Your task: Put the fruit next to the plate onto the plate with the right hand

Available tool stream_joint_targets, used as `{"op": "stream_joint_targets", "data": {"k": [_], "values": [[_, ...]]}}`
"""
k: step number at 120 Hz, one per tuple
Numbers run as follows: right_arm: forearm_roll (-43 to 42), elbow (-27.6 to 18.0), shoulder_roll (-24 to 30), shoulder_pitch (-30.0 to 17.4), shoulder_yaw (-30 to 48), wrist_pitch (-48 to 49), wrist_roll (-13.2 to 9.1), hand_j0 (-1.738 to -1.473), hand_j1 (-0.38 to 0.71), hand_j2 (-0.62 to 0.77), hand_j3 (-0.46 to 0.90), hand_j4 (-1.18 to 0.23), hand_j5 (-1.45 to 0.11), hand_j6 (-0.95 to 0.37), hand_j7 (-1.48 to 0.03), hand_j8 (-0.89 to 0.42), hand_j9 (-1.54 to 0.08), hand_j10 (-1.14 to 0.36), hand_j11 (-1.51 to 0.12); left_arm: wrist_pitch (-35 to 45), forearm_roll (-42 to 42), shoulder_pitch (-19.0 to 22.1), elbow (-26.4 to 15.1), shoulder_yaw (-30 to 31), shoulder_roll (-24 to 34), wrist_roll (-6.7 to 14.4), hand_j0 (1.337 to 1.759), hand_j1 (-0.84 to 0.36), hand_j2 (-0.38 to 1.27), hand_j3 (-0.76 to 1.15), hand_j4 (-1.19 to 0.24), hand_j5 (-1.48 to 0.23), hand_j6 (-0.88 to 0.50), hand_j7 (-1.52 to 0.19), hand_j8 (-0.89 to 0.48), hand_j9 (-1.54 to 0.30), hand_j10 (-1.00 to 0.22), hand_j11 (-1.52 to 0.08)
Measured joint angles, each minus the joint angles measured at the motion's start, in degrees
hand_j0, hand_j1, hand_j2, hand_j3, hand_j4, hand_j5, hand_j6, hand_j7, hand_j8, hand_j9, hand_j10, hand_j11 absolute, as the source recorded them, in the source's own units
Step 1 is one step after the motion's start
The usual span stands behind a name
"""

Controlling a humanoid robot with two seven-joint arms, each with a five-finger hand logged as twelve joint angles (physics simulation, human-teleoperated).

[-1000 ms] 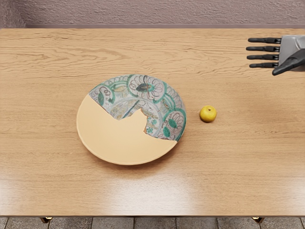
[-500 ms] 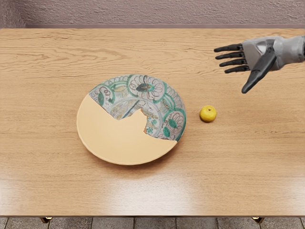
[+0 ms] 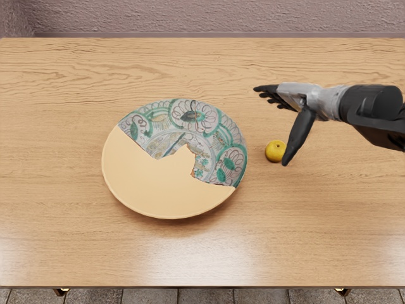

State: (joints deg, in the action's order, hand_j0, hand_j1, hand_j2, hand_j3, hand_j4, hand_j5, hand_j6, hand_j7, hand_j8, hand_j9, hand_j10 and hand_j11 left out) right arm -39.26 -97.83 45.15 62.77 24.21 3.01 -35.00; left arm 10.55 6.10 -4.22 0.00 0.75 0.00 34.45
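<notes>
wooden table [image 3: 76,240]: right hand [image 3: 292,107] spread, thumb pointing down beside fruit [image 3: 274,151], near plate [image 3: 142,190].

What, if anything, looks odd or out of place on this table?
The plate looks odd: its far part shows a green floral pattern, while the near part is plain tan, with a jagged edge between them. The fruit sits intact on the table beside it; nothing is spilled.
</notes>
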Motion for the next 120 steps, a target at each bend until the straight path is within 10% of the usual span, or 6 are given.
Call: {"op": "stream_joint_targets", "data": {"k": [57, 120], "values": [[-23.3, 0.2, -6.3, -9.4, -2.7, -15.4, 0.0, -1.658, -0.35, 0.00, 0.00, 0.00, 0.00, 0.00, 0.00, 0.00, 0.00, 0.00, 0.00, 0.0, 0.0, 0.0, 0.0, 0.0, 0.0, 0.0, 1.658, 0.35, 0.00, 0.00, 0.00, 0.00, 0.01, 0.00, 0.01, 0.00, 0.00, 0.00], [-31.5, 13.5, -16.4, -15.8, -2.9, -21.6, 0.0, -1.658, -0.35, 0.00, 0.00, 0.00, 0.00, 0.00, 0.00, 0.00, 0.00, 0.00, 0.00, 0.0, 0.0, 0.0, 0.0, 0.0, 0.0, 0.0, 1.658, 0.35, 0.00, 0.00, 0.00, 0.00, 0.01, 0.00, 0.01, 0.00, 0.00, 0.00]]}}
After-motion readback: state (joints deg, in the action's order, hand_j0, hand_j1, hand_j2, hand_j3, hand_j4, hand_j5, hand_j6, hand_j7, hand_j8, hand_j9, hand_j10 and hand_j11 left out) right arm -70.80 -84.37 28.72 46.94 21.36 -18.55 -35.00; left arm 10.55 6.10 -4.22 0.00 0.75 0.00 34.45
